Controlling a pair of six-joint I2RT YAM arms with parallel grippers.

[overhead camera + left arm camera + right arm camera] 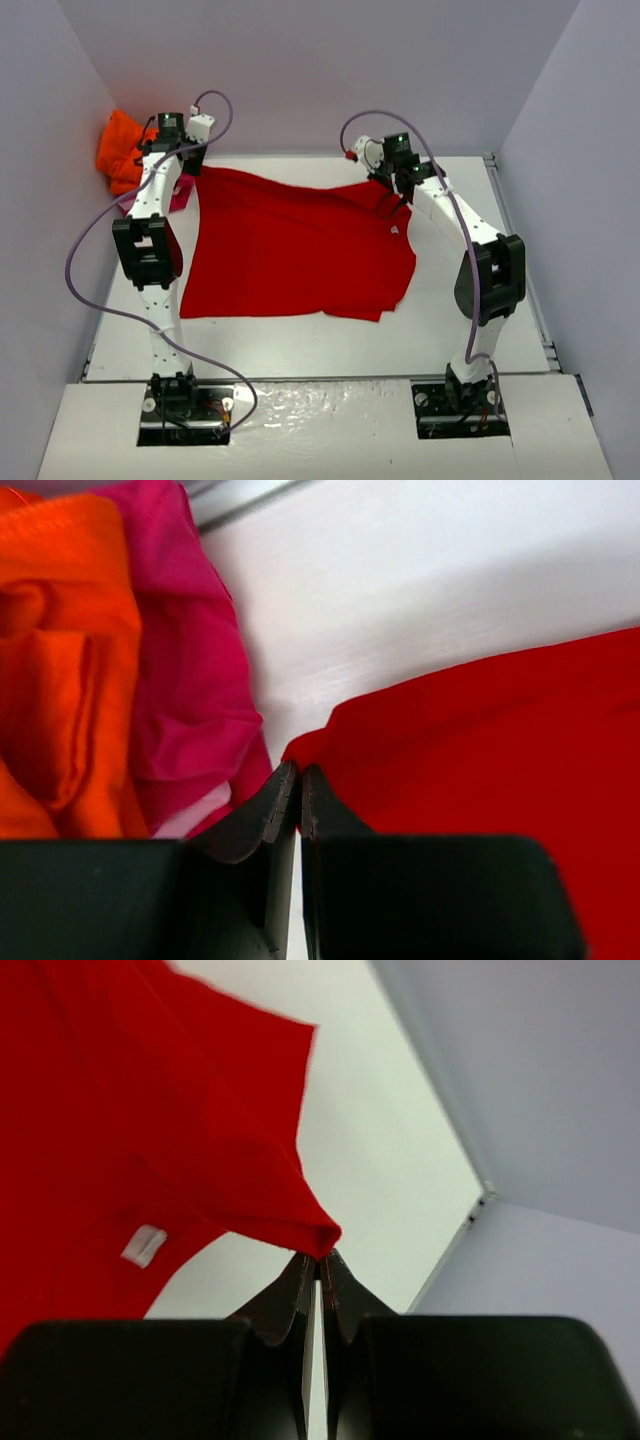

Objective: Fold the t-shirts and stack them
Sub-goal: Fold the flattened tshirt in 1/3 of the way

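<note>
Overhead: white table (pixel 300 345), grey walls (pixel 320 70), red t-shirt (pixel 290 250) spread.

Three t-shirts (pixel 290 250), two arms (pixel 147 250)

matt cloth t-shirt (pixel 290 255), smooth white table (pixel 330 345)

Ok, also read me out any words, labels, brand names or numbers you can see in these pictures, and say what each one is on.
No text can be read anywhere.
On the red t-shirt, the white neck label: too small and blurred to read.
On the orange t-shirt and the pink t-shirt: no print shows.
</note>
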